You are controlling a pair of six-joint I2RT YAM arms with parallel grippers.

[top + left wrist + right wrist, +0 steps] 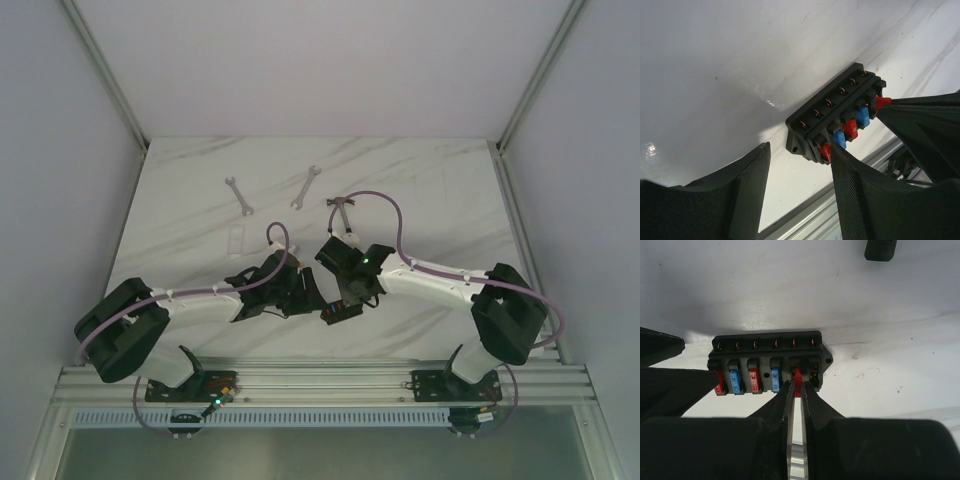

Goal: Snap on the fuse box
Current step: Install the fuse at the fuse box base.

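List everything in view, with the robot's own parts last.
fuse box: one, black, on the table's near part, between the two tools
fuses: five, three red and two blue, along the box's front row
wrenches: two, silver, on the far half of the table
table: one, white marble
left tool: one, black, open, at the box's end
right tool: one, black, shut on a red fuse

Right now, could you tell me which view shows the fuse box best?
The right wrist view: the fuse box faces it squarely, all slots visible, the right end effector pinching a red fuse. Left wrist shows it obliquely; top external, tiny between the arms.
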